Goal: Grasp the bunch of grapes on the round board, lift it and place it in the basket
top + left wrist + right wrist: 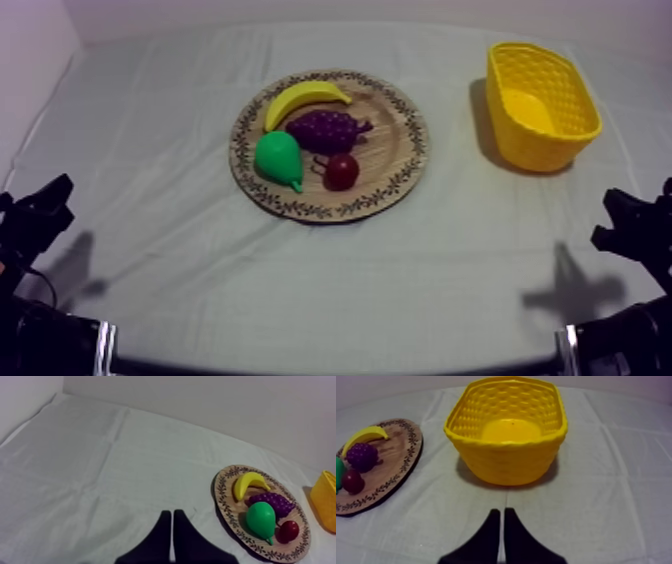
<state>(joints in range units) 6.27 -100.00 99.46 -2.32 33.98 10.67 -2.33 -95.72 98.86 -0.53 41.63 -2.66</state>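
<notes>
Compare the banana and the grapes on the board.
The banana is yellow, the bunch of grapes dark purple. The banana is a smooth crescent, the grapes a bumpy cluster. The banana lies by the far rim of the wooden board, the grapes near its middle. Both rest on that board.

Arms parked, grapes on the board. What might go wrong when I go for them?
The bunch of grapes is crowded by the banana, pear and small red fruit; a grasp may knock or catch a neighbour. The right end effector is shut; it must open first.
</notes>
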